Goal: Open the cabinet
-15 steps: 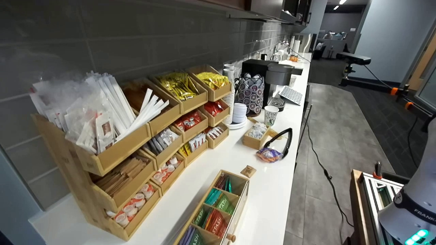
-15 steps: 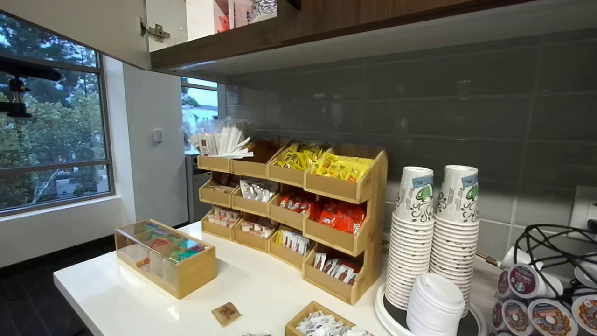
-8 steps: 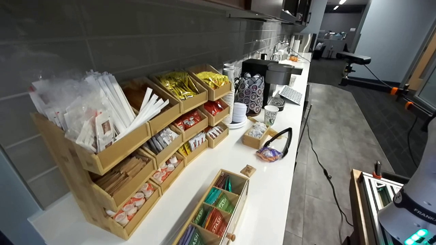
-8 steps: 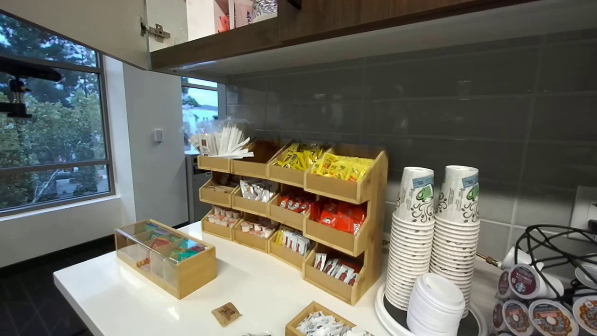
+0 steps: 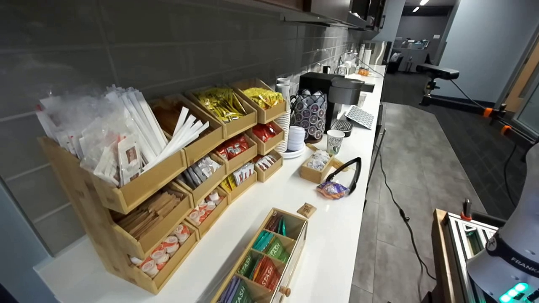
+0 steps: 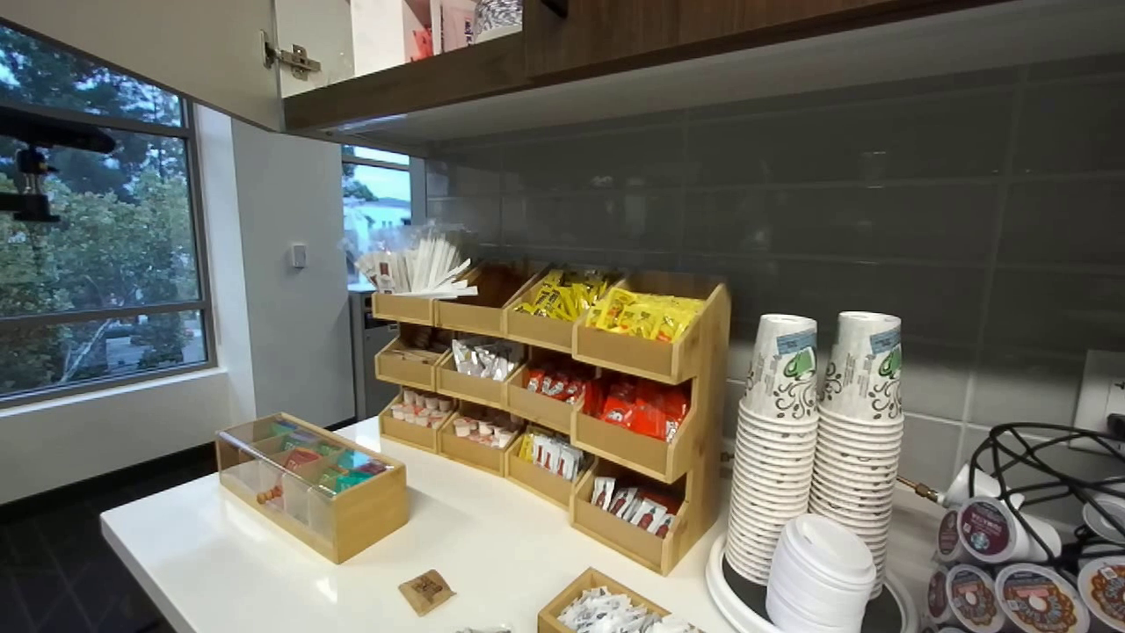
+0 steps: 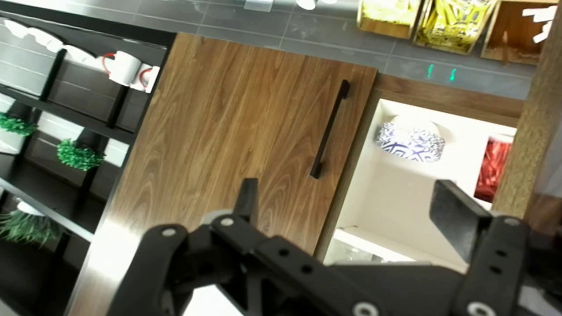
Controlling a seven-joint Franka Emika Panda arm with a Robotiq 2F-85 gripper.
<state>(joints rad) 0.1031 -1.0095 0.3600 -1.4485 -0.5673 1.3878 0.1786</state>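
Okay, biggest first: we have a grey floor (image 5: 429, 168), a dark tiled wall (image 6: 844, 202), a long white counter (image 5: 332, 235) and a window (image 6: 123, 233). Up over the counter we get the brown cabinet (image 6: 422, 88), which also fills much of the wrist view; that view looks upside down. Its swung-out door (image 6: 176, 40) bares a white compartment (image 7: 386, 188), and next to that the shut door (image 7: 246, 114) shows its wood face. At the edge of an exterior view we catch part of the white robot arm (image 5: 522, 214). On the counter we log a tiered wooden rack (image 6: 710, 334), a black coffee machine (image 5: 343, 90), a clear-lidded wooden box (image 6: 373, 514) and stacked paper cups (image 6: 775, 475); rack, box and cups show in both exterior views.

Next, the gripper (image 7: 351, 197), wrist view: we mark its fingers (image 7: 248, 197) spread wide apart, nothing held, mostly cabinet showing between them. Both reach toward the cabinet. The finger at picture left overlaps the shut door, the one at picture right overlaps the white compartment; touching or merely near, we can't tell. We put the cabinet straight ahead of the gripper. Its black handle (image 7: 329, 129) is on the shut door, beyond the fingers, between the two as pictured, closer to the one at picture left and apart from it. Last, smallest: we note a patterned bowl (image 7: 410, 140) inside the white compartment.
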